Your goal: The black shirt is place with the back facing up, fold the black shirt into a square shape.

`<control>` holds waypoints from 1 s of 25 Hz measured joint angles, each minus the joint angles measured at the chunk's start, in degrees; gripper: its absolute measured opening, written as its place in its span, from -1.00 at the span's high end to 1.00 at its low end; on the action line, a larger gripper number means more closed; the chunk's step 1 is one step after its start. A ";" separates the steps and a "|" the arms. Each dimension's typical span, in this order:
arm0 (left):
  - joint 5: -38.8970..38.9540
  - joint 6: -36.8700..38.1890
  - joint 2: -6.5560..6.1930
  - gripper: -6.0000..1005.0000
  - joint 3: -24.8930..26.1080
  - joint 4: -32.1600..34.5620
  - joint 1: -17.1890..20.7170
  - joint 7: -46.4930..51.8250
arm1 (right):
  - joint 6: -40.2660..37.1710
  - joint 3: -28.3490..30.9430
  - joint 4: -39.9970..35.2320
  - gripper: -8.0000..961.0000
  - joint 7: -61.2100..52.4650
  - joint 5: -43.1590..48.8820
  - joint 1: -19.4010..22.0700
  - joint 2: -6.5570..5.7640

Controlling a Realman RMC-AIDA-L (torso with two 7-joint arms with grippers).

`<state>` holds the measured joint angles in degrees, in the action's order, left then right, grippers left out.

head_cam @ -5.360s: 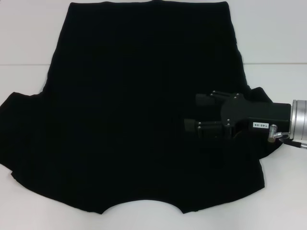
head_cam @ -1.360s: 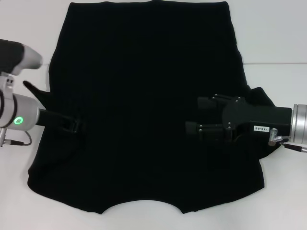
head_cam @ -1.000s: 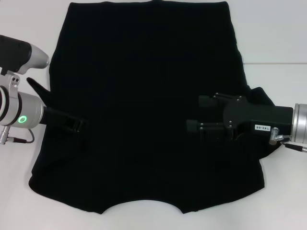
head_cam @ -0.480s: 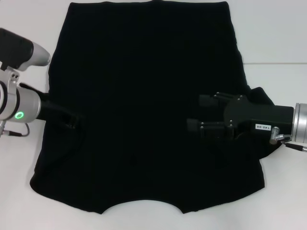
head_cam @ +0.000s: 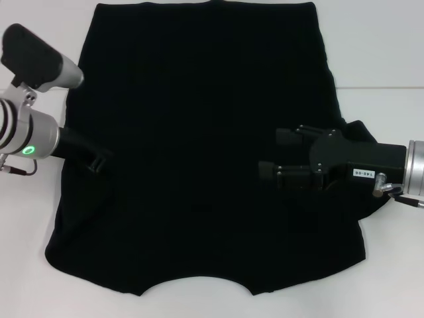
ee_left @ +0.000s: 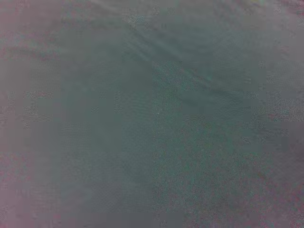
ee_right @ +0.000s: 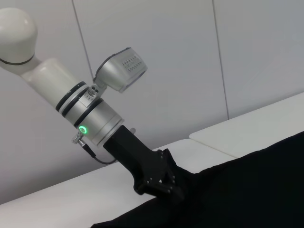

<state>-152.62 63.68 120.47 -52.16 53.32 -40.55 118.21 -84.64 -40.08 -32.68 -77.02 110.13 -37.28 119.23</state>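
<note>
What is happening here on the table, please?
A two-armed robot is folding the black shirt, which lies spread on the white table. Only the left sleeve is folded inward. The left hand is at the shirt's left edge, and the right hand hovers over the unfolded right sleeve.

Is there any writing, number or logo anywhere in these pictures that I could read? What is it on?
"140-08" or close to it, the digits small and hard to make out: a small white label on the body of the right gripper, which is over the black shirt.
The left gripper shows only a green ring light, no text.
The shirt itself has no print or label in view.
</note>
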 joint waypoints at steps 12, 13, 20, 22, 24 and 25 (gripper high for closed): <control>0.40 -1.92 3.32 0.99 -4.40 0.44 0.60 -3.85 | 0.09 0.09 0.07 -0.96 -0.13 0.00 0.35 0.12; 0.57 -2.18 3.41 0.99 -4.26 0.39 0.65 -3.02 | 0.09 0.09 0.07 -0.96 -0.13 0.00 0.36 0.13; 0.91 -1.54 3.41 0.87 -3.65 1.83 1.22 2.31 | 0.09 0.19 0.07 -0.96 -0.13 0.00 0.37 0.13; 0.95 -1.64 3.41 0.65 -3.64 2.90 1.75 2.82 | 0.10 0.43 0.07 -0.96 -0.13 0.00 0.34 0.12; 1.08 -1.92 3.41 0.57 -3.55 3.95 2.26 3.18 | 0.12 1.16 -0.04 -0.96 -0.12 0.00 0.32 0.00; 1.08 -1.92 3.41 0.53 -3.55 3.95 2.26 3.18 | 0.13 1.67 -0.08 -0.96 -0.12 0.00 0.32 -0.05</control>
<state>-151.54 61.75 123.89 -55.71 57.27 -38.29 121.39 -84.51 -38.40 -32.75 -77.14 110.13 -36.96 119.17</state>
